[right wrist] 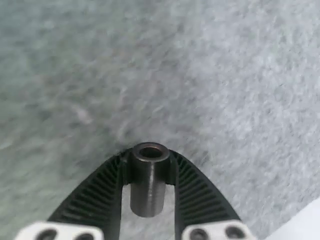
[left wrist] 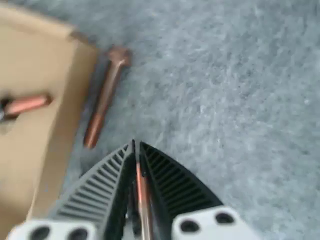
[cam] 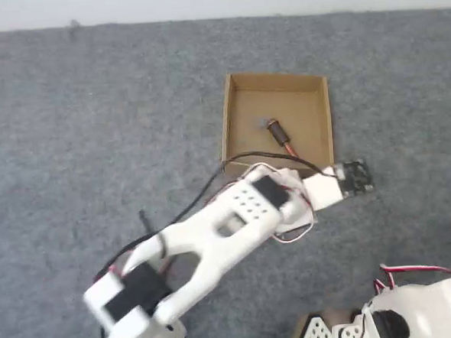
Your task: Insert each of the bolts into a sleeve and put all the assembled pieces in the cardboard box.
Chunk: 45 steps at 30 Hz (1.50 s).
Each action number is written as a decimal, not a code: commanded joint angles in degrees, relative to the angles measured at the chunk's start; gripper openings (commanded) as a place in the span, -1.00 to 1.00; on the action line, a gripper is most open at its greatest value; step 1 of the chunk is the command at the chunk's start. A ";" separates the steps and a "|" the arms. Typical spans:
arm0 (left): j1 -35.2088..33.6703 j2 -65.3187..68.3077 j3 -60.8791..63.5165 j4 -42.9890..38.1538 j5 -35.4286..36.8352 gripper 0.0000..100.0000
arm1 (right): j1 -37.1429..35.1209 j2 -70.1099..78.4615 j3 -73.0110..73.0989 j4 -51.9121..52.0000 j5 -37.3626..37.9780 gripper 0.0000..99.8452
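My left gripper point(left wrist: 136, 146) is shut on a thin copper bolt point(left wrist: 143, 197) that runs back between its fingers. It hovers over the carpet just outside the cardboard box point(left wrist: 35, 65). A second copper bolt point(left wrist: 102, 107) lies loose on the carpet along the box's outer wall. Inside the box point(cam: 226, 123) rests one assembled piece point(cam: 279, 135), a bolt in a dark sleeve, seen too in the left wrist view point(left wrist: 22, 105). My right gripper point(right wrist: 148, 152) is shut on a dark metal sleeve point(right wrist: 149, 180), its bore end outward, above bare carpet.
Grey carpet covers the whole table. The left arm point(cam: 236, 214) stretches from the near left to the box's near wall, with cables trailing along it. The right arm point(cam: 425, 310) stays low at the near right corner.
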 commanded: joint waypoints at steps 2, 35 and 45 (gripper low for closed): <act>0.79 10.55 -15.87 4.75 -4.22 -0.92 | 0.13 5.58 -10.11 -1.19 0.44 -0.99; -1.67 55.03 -80.48 36.04 -4.57 -0.74 | 0.48 15.87 -19.96 -1.10 0.70 -0.99; 1.14 60.31 -88.57 44.84 -1.49 -0.95 | 0.66 15.96 -19.87 -1.10 0.70 -0.99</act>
